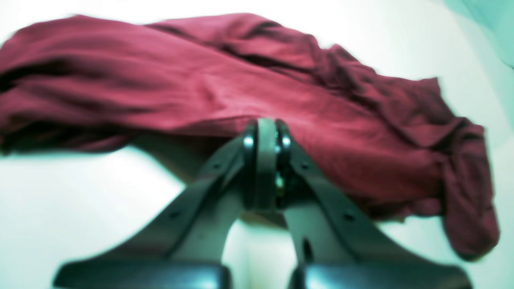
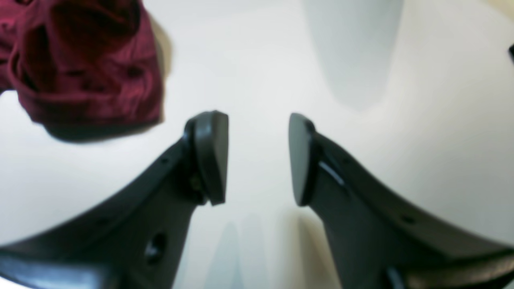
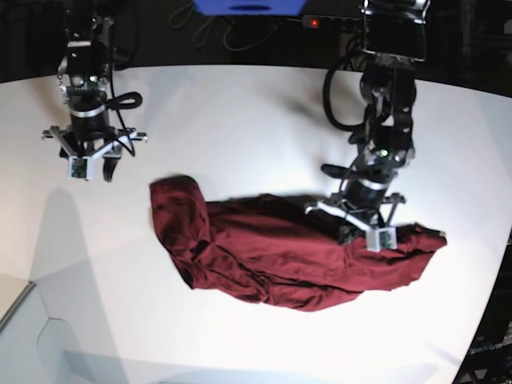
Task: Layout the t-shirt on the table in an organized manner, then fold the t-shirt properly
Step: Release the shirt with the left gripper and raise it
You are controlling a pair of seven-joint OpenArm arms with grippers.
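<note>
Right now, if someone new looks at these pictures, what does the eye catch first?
First, the dark maroon t-shirt, bunched in a long crumpled heap across the middle of the white table. Next, the left gripper, jaws shut at the shirt's edge. The right gripper hangs open above bare table, apart from the shirt.

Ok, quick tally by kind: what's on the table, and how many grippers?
T-shirt, dark maroon, crumpled: 1
Grippers: 2, the left gripper shut on the t-shirt's edge, the right gripper open over bare table
Total: 3
</note>
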